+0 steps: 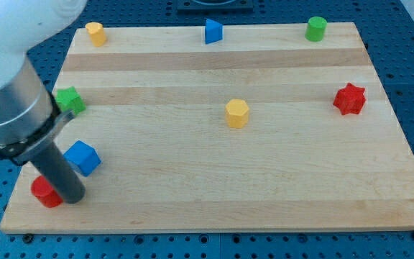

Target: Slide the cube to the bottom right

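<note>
The blue cube [83, 157] lies near the view's left edge of the wooden board [221, 180], towards the bottom. My tip [72, 197] rests on the board just below and slightly left of the cube, close to it; touching cannot be told. A red block [44, 191] sits right beside the tip on its left, partly hidden by the rod.
A green block [70, 100] lies at the left edge, partly behind the arm. A yellow block [95, 33], a blue block [213, 32] and a green cylinder [315, 29] line the top. A yellow block [237, 113] is central; a red star-like block [349, 99] is at right.
</note>
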Controlling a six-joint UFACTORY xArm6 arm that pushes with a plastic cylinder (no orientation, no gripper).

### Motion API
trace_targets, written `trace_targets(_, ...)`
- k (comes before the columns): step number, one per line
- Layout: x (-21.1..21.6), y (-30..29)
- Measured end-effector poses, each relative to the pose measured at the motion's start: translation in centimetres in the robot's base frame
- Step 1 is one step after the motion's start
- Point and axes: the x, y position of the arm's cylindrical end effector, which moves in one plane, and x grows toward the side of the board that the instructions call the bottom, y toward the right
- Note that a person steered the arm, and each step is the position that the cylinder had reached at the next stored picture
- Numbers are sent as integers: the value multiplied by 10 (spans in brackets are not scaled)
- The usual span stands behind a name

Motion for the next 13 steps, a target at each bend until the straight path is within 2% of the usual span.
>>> trace_targets(2, 1, -7)
trace_targets(3, 10, -7)
trace_targets(4, 38, -6)
trace_targets(5, 40, -9)
trace_targets(7, 37, -90)
trace_targets(9, -40, -90)
trace_targets(11, -54, -72)
trace_targets(13, -50, 3)
